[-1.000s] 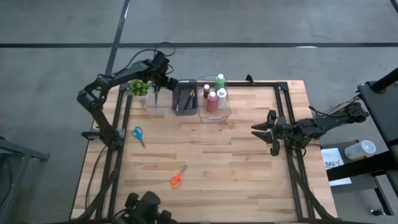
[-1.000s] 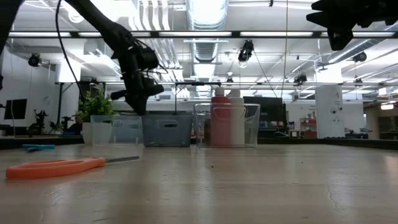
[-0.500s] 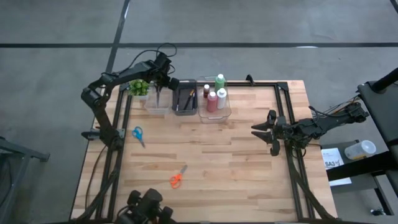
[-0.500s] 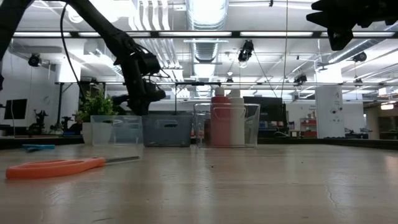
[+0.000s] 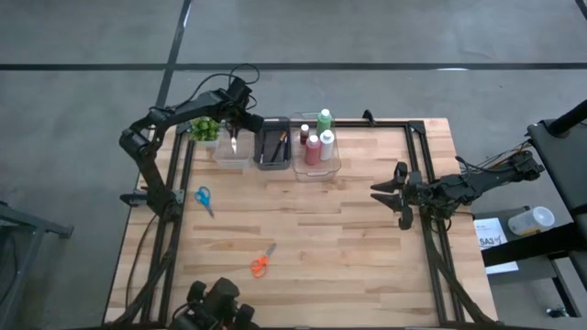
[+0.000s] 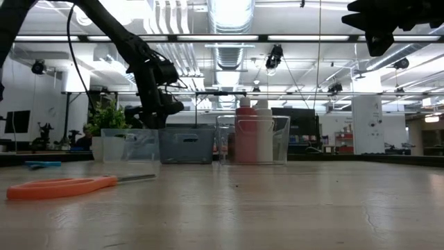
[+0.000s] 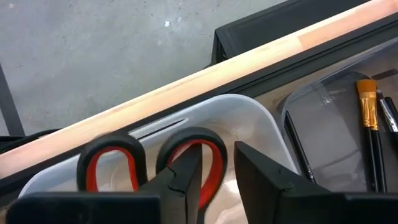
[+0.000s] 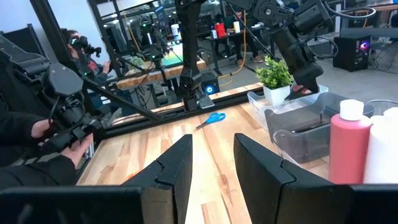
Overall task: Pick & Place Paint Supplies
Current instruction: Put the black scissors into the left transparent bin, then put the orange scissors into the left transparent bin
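Observation:
Red-handled scissors (image 7: 112,165) lie in the clear bin (image 5: 231,154) at the table's far left, handles toward its far wall. My left gripper (image 7: 217,180) hangs over that bin, slanting down, open, one finger in front of the scissors' right loop. My right gripper (image 5: 390,197) waits level above the table's right side, open, with nothing between its fingers (image 8: 168,171). Thin brushes (image 7: 370,124) lie in the dark bin (image 5: 272,147). Paint bottles (image 5: 319,142) stand in a third clear bin. Orange scissors (image 5: 261,264) and blue scissors (image 5: 204,198) lie flat on the table. My left gripper has one finger (image 7: 183,180) in front of the scissors' right handle loop (image 7: 208,146); whether it touches the loop I cannot tell. The fingers come from above, slanting down. The scissors rest in the clear bin.
A small green potted plant (image 5: 204,128) stands just left of the clear bin. The three bins line the far edge. Black frame rails (image 5: 424,174) run along the table's sides. The wooden middle of the table (image 5: 321,229) lies bare. A person (image 8: 37,130) sits beyond the table.
A pale streak, the scissors' blade, now shows in the clear bin under my left gripper; half a second ago it did not show there. My right arm has kept still.

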`<move>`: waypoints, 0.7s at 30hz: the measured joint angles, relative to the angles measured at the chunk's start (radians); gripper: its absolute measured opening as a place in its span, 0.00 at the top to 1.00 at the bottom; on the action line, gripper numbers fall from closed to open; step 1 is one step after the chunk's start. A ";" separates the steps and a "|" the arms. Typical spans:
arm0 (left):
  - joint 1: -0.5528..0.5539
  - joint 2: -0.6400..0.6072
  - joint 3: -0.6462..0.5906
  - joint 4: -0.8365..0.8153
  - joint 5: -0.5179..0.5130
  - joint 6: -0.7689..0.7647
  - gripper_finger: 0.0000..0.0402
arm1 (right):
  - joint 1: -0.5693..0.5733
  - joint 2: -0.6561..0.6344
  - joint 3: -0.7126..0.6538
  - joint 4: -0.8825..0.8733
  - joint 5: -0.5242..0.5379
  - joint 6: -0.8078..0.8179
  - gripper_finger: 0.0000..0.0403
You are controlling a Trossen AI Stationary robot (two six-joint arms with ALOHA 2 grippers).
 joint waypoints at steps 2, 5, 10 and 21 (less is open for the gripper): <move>0.000 0.000 0.000 0.000 0.000 0.000 0.74 | 0.000 0.000 0.000 0.000 0.000 0.000 0.71; 0.000 0.000 0.000 0.000 0.000 0.000 0.74 | 0.000 0.000 0.000 0.000 0.000 0.000 0.71; 0.000 -0.007 0.017 -0.031 0.015 -0.004 0.74 | 0.000 0.000 0.000 0.000 0.000 0.000 0.71; 0.000 -0.127 0.091 -0.114 0.020 -0.028 0.74 | 0.000 0.000 0.000 0.000 0.000 0.000 0.71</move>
